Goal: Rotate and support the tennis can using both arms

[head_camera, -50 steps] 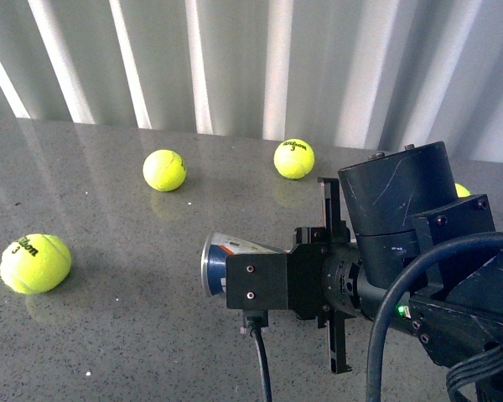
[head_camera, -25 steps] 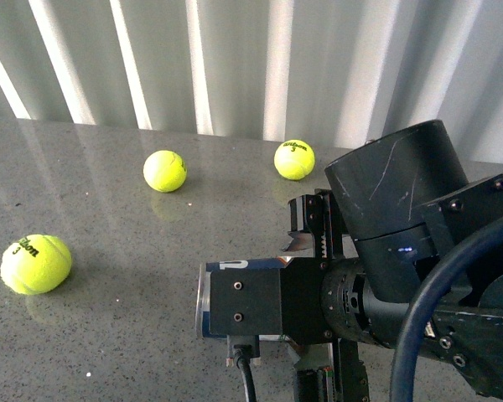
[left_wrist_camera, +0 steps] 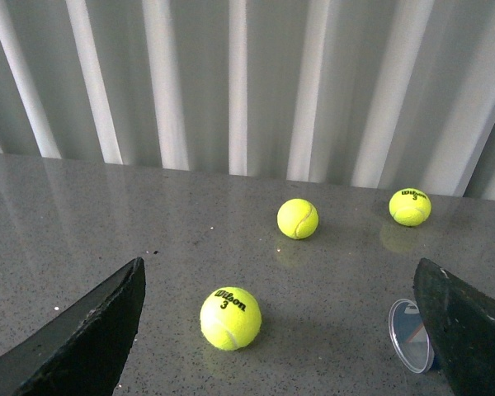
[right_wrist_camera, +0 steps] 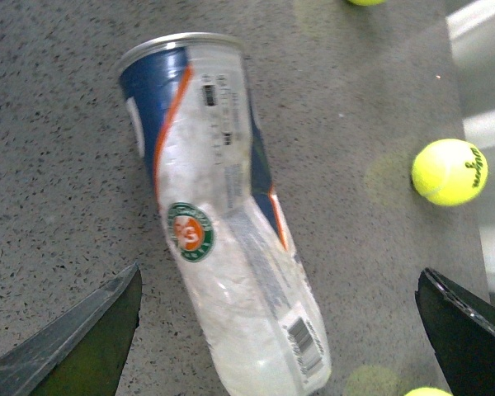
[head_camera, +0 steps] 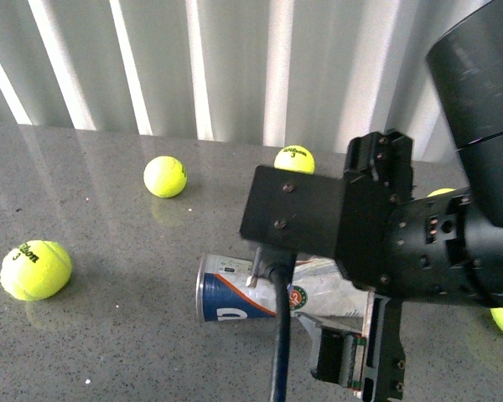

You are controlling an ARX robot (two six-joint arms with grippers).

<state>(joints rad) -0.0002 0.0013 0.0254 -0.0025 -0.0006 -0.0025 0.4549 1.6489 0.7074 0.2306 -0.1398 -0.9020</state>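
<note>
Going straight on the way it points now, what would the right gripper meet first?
Most likely the tennis can. It lies on its side on the table, directly ahead of the right gripper, between its open jaws. How far off it is cannot be judged.

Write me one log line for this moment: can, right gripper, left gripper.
can: lying on table, free | right gripper: open, above can | left gripper: open, not touching can

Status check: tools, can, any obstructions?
Left tool open, empty. Right tool open over tennis can, not gripping. Can on its side on table. Loose tennis balls nearby.
</note>
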